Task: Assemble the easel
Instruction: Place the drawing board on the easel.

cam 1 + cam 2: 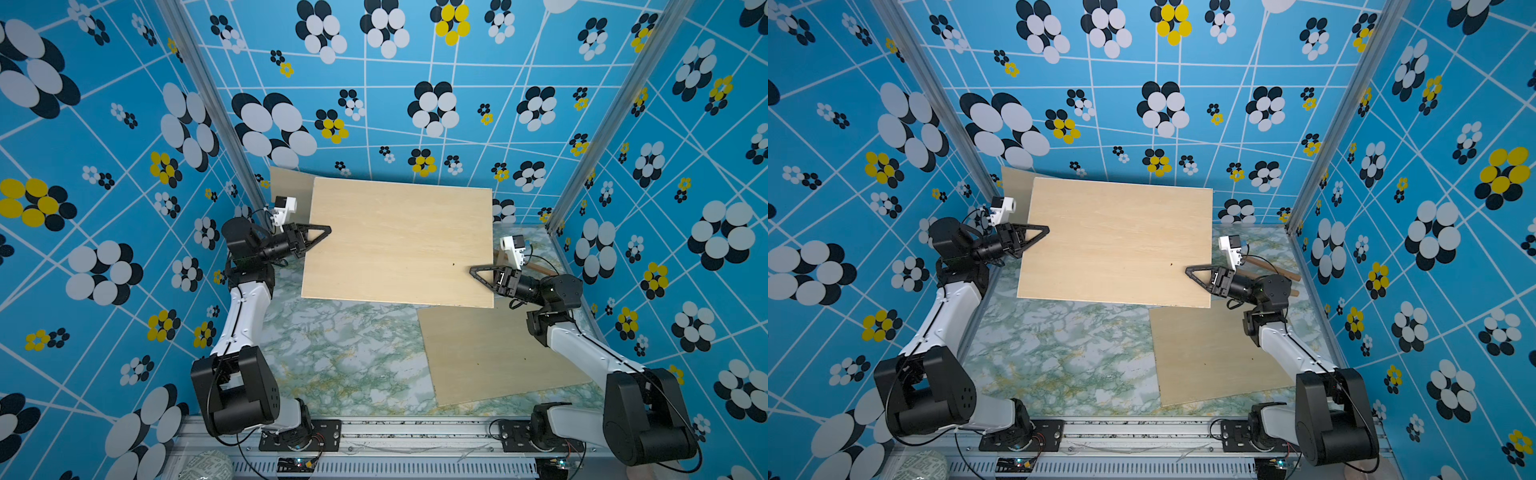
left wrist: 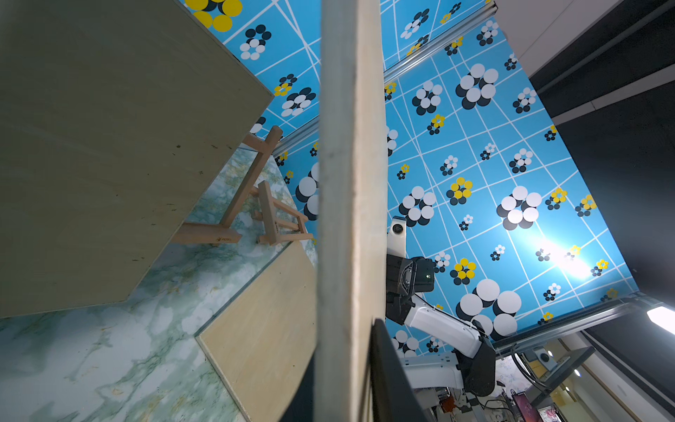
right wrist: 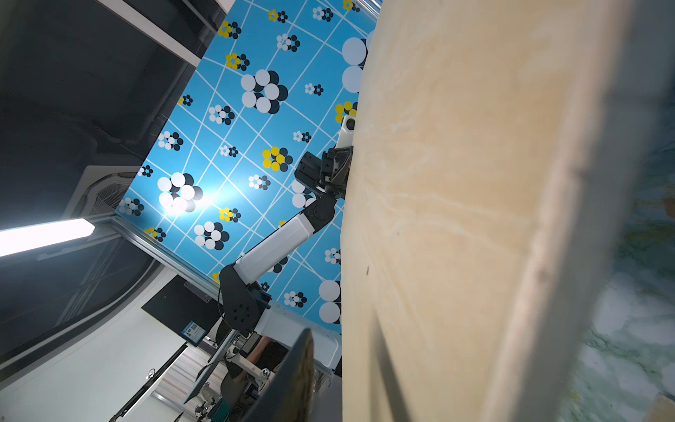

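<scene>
The plywood board (image 1: 399, 241) hangs clear above the marbled table (image 1: 332, 353), its long axis running left to right. The left gripper (image 1: 326, 230) clamps the board's left edge. The right gripper (image 1: 473, 271) straddles the right edge, but its visible finger (image 3: 292, 372) stands off the face, so it looks loosened. The wooden easel frame (image 2: 255, 204) stands propped up at far right, just past the board's right end and nearest the right arm.

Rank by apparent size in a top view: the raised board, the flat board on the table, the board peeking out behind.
1. raised board, though nearest the camera.
2. flat board, partly covered.
3. rear board: only a corner shows.
</scene>
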Motion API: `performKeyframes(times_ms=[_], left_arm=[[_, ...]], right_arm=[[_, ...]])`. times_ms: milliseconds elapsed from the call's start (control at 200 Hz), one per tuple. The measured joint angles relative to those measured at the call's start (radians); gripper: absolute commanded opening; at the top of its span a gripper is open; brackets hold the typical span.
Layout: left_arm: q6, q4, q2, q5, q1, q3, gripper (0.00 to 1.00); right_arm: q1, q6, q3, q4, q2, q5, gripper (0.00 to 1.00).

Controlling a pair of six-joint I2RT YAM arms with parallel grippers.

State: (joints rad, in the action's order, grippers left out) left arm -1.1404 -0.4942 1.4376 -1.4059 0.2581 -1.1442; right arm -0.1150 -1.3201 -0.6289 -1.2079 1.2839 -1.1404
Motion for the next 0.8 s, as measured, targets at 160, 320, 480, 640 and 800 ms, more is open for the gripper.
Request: performKeyframes(times_ms=[160,320,480,640,800], left_arm=[[0.038,0.073,-0.027,0.007,0.004,0.027,0.00],[0.087,0.160,-0.048,0.011,0.000,0.032,0.00],[0.093,0.181,-0.049,0.010,-0.006,0.032,0.00],[0.085,0.179,-0.049,0.007,-0.006,0.032,0.00],[0.121,0.148,-0.040,0.007,-0.018,0.023,0.00]], right_arm=[[0.013,0.001,0.000,0.023,0.000,-0.017,0.42],[0.045,0.006,0.000,0.047,0.000,-0.024,0.41],[0.063,0.008,0.000,0.064,0.000,-0.022,0.41],[0.069,0.003,-0.008,0.060,0.010,-0.022,0.24],[0.077,-0.087,-0.012,0.061,0.010,-0.027,0.00]])
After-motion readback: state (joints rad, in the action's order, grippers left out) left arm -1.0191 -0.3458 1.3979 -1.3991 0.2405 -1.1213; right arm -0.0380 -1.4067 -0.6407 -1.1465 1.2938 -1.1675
